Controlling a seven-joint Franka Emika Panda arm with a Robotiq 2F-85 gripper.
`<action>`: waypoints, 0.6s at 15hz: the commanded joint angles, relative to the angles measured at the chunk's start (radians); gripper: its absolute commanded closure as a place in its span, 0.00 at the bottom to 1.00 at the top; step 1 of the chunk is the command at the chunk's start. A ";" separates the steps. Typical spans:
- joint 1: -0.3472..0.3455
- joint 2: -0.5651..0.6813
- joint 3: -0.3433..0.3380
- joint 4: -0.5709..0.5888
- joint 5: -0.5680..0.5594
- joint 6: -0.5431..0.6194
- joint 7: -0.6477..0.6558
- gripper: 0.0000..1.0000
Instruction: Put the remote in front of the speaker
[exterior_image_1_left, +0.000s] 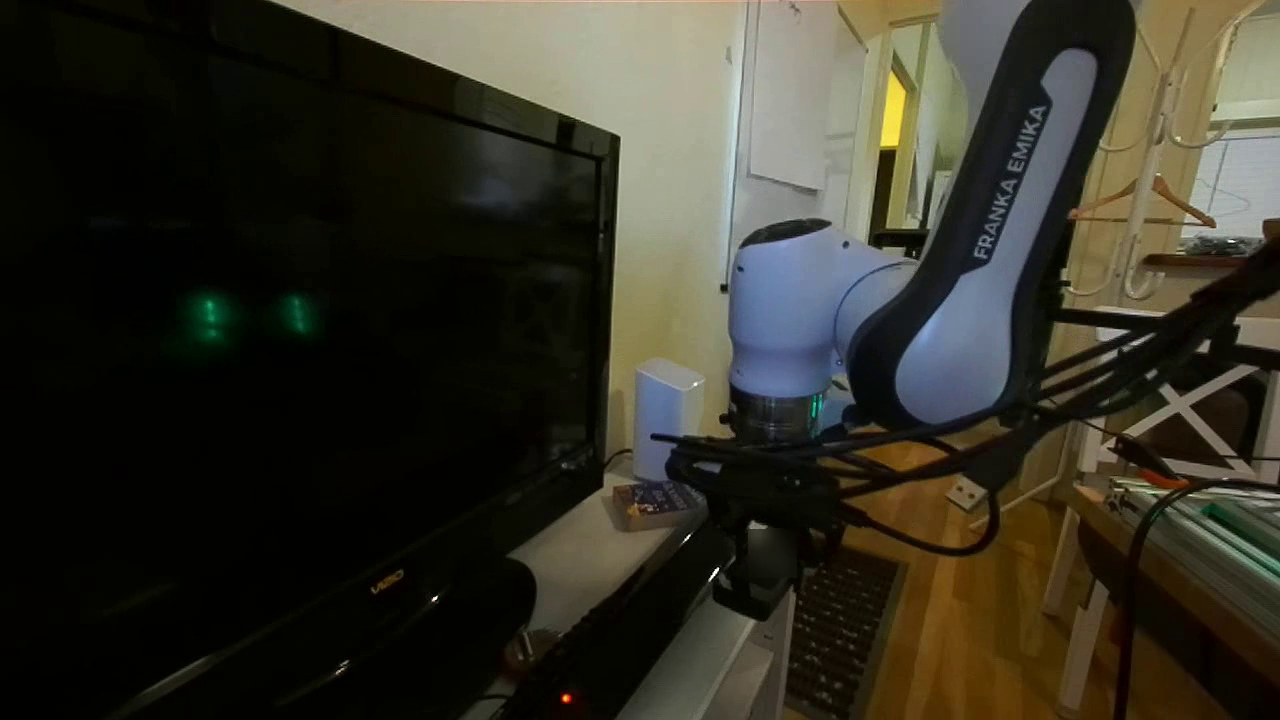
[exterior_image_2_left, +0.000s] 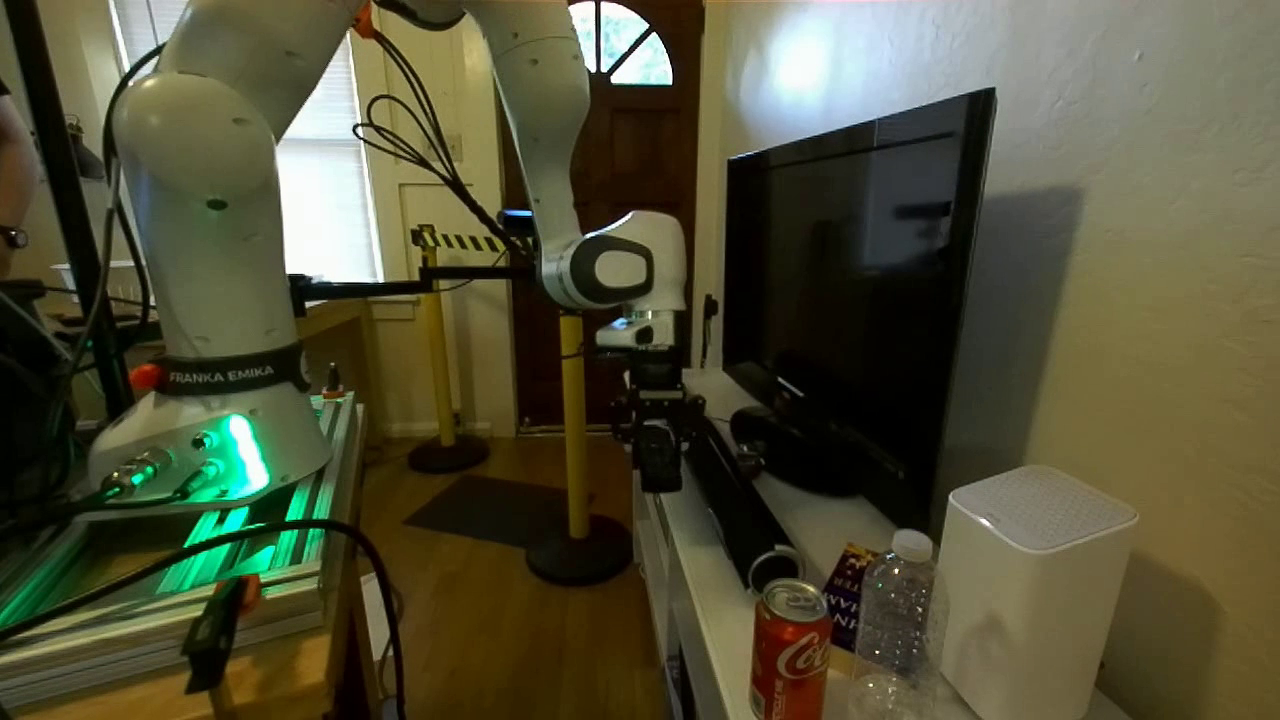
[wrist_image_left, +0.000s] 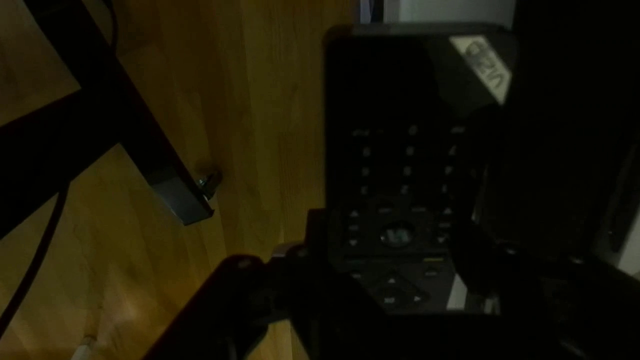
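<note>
My gripper (wrist_image_left: 390, 235) is shut on the black remote (wrist_image_left: 400, 170), with a finger along each long side; its VIZIO-marked end points away from the fingers. In an exterior view the gripper (exterior_image_2_left: 658, 415) holds the remote (exterior_image_2_left: 660, 462) in the air by the front edge of the white stand. In an exterior view the gripper (exterior_image_1_left: 770, 555) and the dark remote (exterior_image_1_left: 752, 600) are hard to tell apart. The long black speaker (exterior_image_2_left: 745, 515) lies on the stand, beside the remote on the TV side. The speaker also shows in an exterior view (exterior_image_1_left: 645, 630) and in the dark wrist view (wrist_image_left: 565, 150).
A large TV (exterior_image_2_left: 850, 290) stands behind the speaker. A red can (exterior_image_2_left: 790, 650), a clear bottle (exterior_image_2_left: 897, 600), a book (exterior_image_2_left: 848, 590) and a white box (exterior_image_2_left: 1035, 590) stand at the near end. The white stand's (exterior_image_2_left: 690, 560) front edge drops to the wooden floor (wrist_image_left: 270, 125).
</note>
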 joint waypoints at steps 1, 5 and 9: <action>0.041 0.076 -0.012 -0.011 0.025 0.113 0.027 0.64; 0.055 0.165 0.004 0.040 0.085 0.155 -0.002 0.64; 0.070 0.213 0.001 0.076 0.125 0.164 -0.011 0.64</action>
